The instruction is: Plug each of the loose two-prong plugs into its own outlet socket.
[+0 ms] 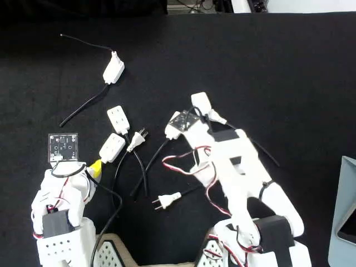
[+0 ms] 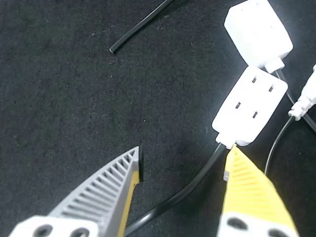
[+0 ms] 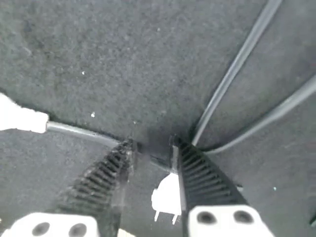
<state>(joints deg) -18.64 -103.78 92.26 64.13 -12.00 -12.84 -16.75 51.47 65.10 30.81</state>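
My left gripper is open, its yellow and grey fingers on either side of the black cord just behind a white outlet socket. A second socket lies just beyond it, with a white plug beside them. My right gripper is partly open and empty, with a white two-prong plug on the table beyond its dark fingers, prongs toward the wrist. It sits close to another socket. A loose plug lies nearer the arm bases.
A further socket with a thin cord lies at the far left of the black table. Black cords cross between the two arms. A grey-blue container stands at the right edge.
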